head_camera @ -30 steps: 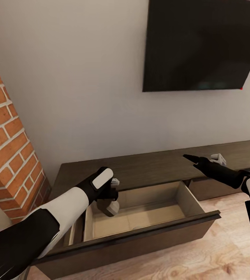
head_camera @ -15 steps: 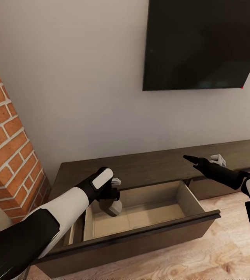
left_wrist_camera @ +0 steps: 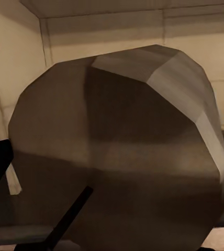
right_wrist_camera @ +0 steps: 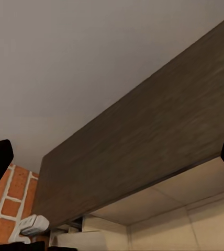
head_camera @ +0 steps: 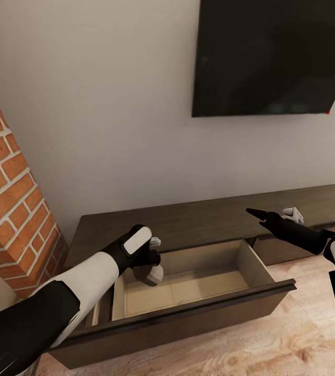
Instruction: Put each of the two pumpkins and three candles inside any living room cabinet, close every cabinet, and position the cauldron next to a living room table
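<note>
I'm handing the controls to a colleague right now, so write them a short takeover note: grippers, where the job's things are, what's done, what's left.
Left gripper: shut on a candle, held over the left end of the open drawer of the cabinet.
Right gripper: open, holding nothing, above the cabinet top.
Done: drawer pulled out; candle brought to it.
Left: release this candle into the drawer. No pumpkins, other candles or cauldron are in sight here, so their status can't be told. Afterward close every drawer and set the cauldron beside the table.
</note>
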### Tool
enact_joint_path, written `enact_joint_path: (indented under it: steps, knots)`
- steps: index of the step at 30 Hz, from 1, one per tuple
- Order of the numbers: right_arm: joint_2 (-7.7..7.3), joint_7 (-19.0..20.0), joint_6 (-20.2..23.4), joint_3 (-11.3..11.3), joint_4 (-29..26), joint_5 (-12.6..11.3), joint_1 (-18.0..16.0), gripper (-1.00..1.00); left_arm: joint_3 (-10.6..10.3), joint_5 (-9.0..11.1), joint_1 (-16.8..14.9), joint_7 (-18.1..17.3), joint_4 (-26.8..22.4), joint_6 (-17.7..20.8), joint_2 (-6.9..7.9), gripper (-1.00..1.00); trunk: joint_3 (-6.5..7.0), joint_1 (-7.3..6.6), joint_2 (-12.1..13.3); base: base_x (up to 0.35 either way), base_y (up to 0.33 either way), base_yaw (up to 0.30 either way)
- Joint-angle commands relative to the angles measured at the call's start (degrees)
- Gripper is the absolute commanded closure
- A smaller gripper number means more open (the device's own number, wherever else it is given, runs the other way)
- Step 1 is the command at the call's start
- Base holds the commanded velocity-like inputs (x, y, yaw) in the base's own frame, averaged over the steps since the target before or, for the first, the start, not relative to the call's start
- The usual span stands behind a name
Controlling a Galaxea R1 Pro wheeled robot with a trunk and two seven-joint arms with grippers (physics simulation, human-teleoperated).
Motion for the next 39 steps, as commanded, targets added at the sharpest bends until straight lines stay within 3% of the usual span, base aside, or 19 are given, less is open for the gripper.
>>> enact_joint_path:
  steps: [1,14,26,32,39]
  knots:
    - [-0.01,-0.43,0.23,-0.06,-0.05,-0.49,-0.04,-1.00,-0.25,0.41,-0.07,0.31,0.03,0.02,0.00,1.00,-0.15,-0.01,-0.03,0.000,0.000,0.000]
    - [-0.04,-0.43,0.15,-1.64,-0.05,-0.58,0.13,-1.00,-0.29,0.35,0.08,0.14,1.71,0.03,0.00,1.00,-1.29,-0.01,-0.03,0.052,0.000,0.000]
    - [-0.01,-0.43,0.15,-1.60,-0.05,-0.57,0.14,-1.00,-0.45,0.08,3.42,-0.09,2.33,-0.18,0.00,1.00,-2.36,-0.01,-0.03,0.001,0.000,0.000]
    - [-0.01,-0.43,0.15,-1.62,-0.05,-0.57,0.15,-1.00,-0.65,0.05,3.73,-0.35,2.33,-4.67,0.00,1.00,-2.89,-0.01,-0.03,0.000,0.000,0.000]
    - [-0.03,-0.43,0.18,-1.65,-0.05,-0.58,0.18,-1.00,-1.03,-0.14,3.75,-0.37,2.27,-5.46,0.00,1.00,-3.49,-0.01,-0.03,0.132,0.000,0.000]
